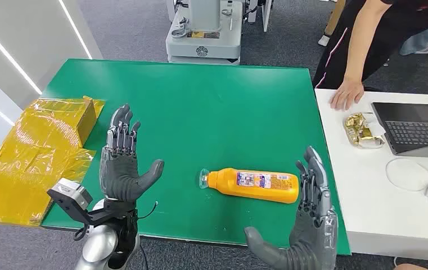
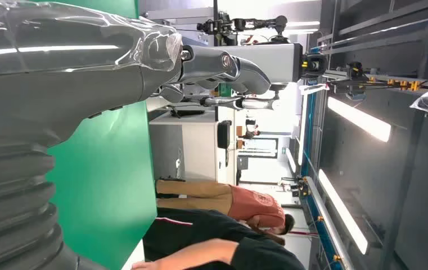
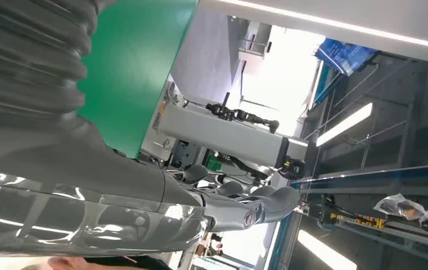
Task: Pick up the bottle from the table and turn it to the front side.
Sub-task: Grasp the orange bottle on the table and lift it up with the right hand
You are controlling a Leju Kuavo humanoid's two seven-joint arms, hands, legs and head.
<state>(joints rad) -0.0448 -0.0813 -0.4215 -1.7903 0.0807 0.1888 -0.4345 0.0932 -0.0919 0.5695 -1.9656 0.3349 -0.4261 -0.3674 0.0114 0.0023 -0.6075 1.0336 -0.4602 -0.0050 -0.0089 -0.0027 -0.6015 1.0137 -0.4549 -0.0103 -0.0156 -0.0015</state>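
Note:
An orange bottle [image 1: 255,185] with a clear cap and a printed label lies on its side on the green table [image 1: 211,107], cap toward the left, near the front edge. My left hand [image 1: 122,163] is raised to the left of the bottle, fingers pointing up and apart, holding nothing. My right hand [image 1: 307,225] stands just right of the bottle's base, fingers spread and empty, apart from the bottle. The left hand [image 2: 59,79] also appears in the left wrist view and the right hand [image 3: 99,191] in the right wrist view, both with fingers extended.
Yellow plastic sheeting and a yellow box [image 1: 37,146] lie at the table's left edge. A white table [image 1: 380,208] on the right carries a laptop [image 1: 417,126], a snack tray [image 1: 362,129] and a cable. A person's hand [image 1: 346,93] rests there. A machine [image 1: 203,34] stands behind.

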